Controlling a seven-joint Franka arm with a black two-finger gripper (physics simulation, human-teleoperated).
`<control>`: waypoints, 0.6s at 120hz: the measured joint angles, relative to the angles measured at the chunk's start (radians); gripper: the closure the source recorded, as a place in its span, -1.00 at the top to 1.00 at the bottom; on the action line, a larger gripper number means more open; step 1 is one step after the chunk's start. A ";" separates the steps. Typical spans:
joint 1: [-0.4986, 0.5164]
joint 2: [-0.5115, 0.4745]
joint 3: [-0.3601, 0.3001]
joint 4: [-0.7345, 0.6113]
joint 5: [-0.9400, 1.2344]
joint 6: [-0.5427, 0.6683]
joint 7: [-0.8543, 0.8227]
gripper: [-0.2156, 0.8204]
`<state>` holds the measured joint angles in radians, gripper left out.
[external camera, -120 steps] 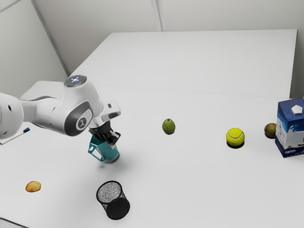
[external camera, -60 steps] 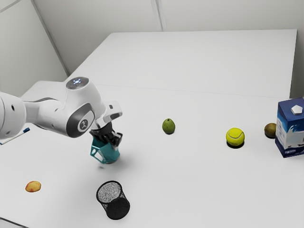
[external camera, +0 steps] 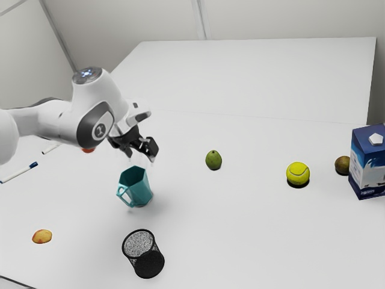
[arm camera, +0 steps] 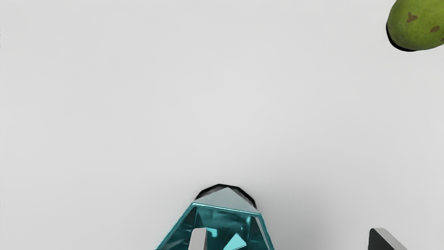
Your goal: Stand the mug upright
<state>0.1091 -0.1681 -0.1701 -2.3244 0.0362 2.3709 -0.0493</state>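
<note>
My gripper (external camera: 136, 158) hangs open just above the teal mug (external camera: 136, 187), a gap of air between its fingers and the rim. The mug stands on its base on the white table, mouth up, its handle facing the exterior view's lower left. In the wrist view, the gripper (arm camera: 286, 239) has its fingers wide apart; one overlaps the open mouth of the mug (arm camera: 222, 222), and the other is off to one side over bare table.
A black mesh cup (external camera: 143, 254) stands near the mug. A green fruit (external camera: 213, 160), tennis ball (external camera: 298, 174), brown fruit (external camera: 342, 165) and blue carton (external camera: 368, 161) lie toward the exterior view's right. On the left are a yellow-red fruit (external camera: 42, 236) and a marker (external camera: 19, 173).
My gripper has risen off the mug, leaving it on the table with its mouth and handle uncovered. The arm's rise has also uncovered a red object and another marker behind it.
</note>
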 joint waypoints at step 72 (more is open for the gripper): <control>-0.007 0.132 0.000 0.579 -0.043 -0.609 -0.007 0.53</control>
<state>0.1018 -0.0366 -0.1703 -1.7455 -0.0066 1.7617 -0.0566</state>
